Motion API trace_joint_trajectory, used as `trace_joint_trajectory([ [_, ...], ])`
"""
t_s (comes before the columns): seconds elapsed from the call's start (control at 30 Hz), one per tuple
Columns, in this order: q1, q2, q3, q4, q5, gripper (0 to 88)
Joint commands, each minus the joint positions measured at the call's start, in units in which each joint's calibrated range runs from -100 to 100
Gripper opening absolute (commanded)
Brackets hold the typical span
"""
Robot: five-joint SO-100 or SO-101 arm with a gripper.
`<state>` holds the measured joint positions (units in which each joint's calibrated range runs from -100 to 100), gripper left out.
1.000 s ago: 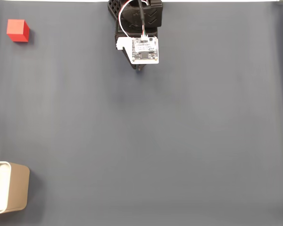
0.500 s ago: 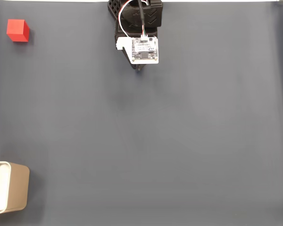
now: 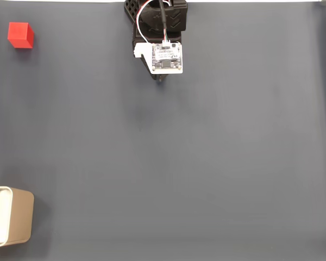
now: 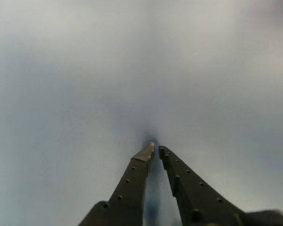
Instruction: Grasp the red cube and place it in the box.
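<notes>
Grey mat (image 3: 206,163) — hand (image 4: 155,148) closed, empty.

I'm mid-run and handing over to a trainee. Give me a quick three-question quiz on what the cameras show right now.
1. True or false: the red cube is already inside the box.
2. In the fixed view, which corner of the grey mat is the box nearest? A) upper right B) lower left C) lower right
3. In the wrist view, what lies between the fingers of the gripper?

Key:
1. False. The cube sits on the mat at the upper left, far from the box.
2. B.
3. Nothing. The tips are nearly together with a thin gap, over bare mat.
</notes>
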<state>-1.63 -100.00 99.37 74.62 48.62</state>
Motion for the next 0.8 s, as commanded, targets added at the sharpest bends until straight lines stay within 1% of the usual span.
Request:
trace_joint_trajectory([
  [0.0, -0.2, 0.1, 0.5, 1.2, 0.3, 0.3],
  [0.3, -0.5, 0.1, 0.5, 1.2, 0.1, 0.0],
  [0.43, -0.5, 0.1, 0.5, 0.5, 0.7, 0.0],
  [0.53, -0.4, 0.1, 0.5, -1.9, 0.9, 0.0],
  [0.77, -0.2, 0.2, 0.4, -10.3, -0.7, 0.0],
])
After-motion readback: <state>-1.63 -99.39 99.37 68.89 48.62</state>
